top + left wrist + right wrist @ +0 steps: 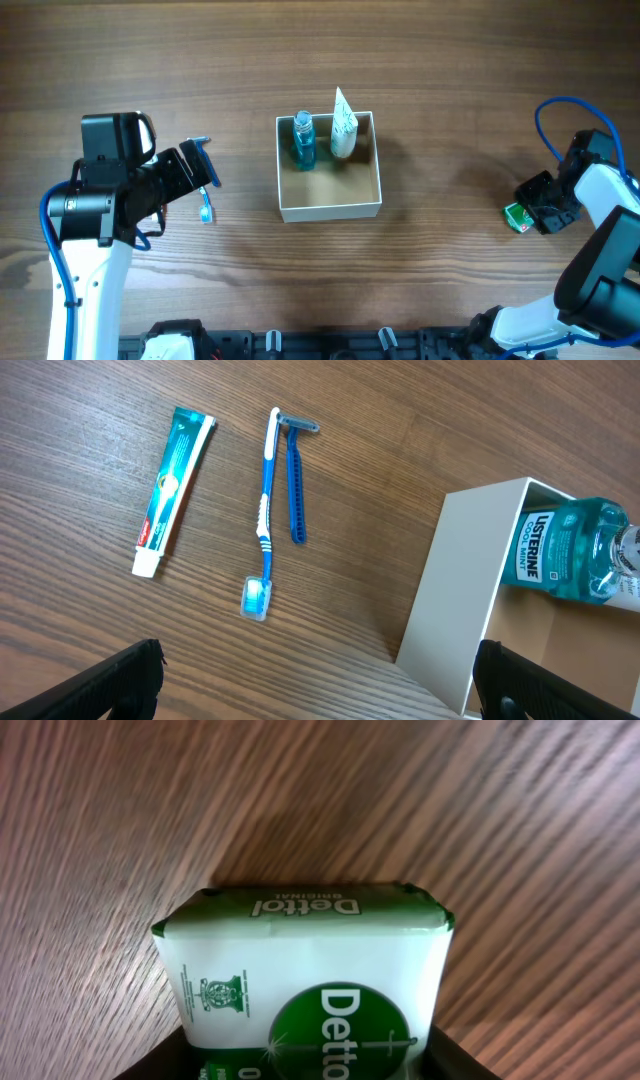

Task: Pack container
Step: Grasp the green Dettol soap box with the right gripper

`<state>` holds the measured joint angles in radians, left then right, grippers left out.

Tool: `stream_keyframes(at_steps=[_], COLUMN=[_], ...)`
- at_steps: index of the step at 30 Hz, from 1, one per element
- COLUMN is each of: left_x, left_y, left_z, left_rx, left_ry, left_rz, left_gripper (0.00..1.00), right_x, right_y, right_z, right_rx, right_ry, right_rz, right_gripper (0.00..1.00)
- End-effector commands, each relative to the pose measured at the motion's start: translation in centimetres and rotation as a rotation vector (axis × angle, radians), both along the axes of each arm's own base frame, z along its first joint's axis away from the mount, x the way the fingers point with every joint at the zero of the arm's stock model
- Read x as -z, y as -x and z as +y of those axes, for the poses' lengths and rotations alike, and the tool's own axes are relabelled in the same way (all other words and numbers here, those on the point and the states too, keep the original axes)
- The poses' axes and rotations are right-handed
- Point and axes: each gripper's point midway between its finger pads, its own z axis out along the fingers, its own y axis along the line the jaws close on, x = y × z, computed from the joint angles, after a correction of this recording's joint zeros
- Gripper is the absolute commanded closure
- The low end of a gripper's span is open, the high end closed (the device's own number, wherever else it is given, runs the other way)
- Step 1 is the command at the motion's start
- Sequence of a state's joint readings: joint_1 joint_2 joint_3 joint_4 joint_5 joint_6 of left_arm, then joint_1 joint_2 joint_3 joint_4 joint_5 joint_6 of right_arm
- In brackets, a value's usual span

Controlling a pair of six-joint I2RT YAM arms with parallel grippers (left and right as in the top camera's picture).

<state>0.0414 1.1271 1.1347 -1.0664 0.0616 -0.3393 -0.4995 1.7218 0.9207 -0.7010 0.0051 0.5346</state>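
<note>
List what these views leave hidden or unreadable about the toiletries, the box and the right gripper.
1. Overhead: the left arm covers most of the toothpaste and toothbrush; the razor and the toothbrush head end show.
2. Left wrist: the right edge cuts off the container and the Listerine bottle.
3. Right wrist: the bottom edge cuts the Dettol packet, and the fingers are only dark corners, so whether the right gripper clamps it cannot be told.
</note>
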Motion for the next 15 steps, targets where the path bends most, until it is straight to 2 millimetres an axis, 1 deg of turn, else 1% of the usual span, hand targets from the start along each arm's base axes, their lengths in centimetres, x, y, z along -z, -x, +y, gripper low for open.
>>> stream_keyframes(at_steps=[1, 4, 6, 7, 8, 10, 13, 15], left_x=[-0.6, -0.6, -0.6, -0.6, -0.6, -0.6, -0.6, -0.6], left_y=[-0.3, -0.3, -0.3, -0.3, -0.3, -0.3, -0.3, -0.3], left_z=[0.0, 0.0, 0.0, 0.0, 0.0, 0.0, 0.0, 0.0], left_rx=[-0.008, -0.008, -0.008, -0.008, -0.008, -0.008, -0.008, -0.008], left_ry=[0.010, 0.010, 0.010, 0.010, 0.010, 0.010, 0.010, 0.010], left_rz=[-0.015, -0.015, -0.016, -0.016, -0.016, -0.016, -0.016, -0.016], left_gripper=[0.00, 0.00, 0.00, 0.00, 0.00, 0.00, 0.00, 0.00], right_x=[-1.5, -4.4, -7.6, -9.6, -10.9, -15.0, -19.4, -22.3], right_y=[-1.8, -3.2, -4.7, -5.4, -5.9, -7.6, -8.4, -8.7], right_z=[2.3, 2.1, 2.4, 2.6, 2.9, 4.9, 7.4, 10.2], right_rx=[-0.075, -0.124, -0.211, -0.258, -0.291, -0.449, -0.606, -0.761], right_ry=[-0.129, -0.096, -0.045, -0.011, 0.007, 0.042, 0.104, 0.139], right_rz=[-0.097, -0.163, -0.239, -0.281, -0.313, -0.433, -0.529, -0.606], right_gripper=[0.96, 0.96, 0.96, 0.96, 0.96, 0.96, 0.96, 0.96])
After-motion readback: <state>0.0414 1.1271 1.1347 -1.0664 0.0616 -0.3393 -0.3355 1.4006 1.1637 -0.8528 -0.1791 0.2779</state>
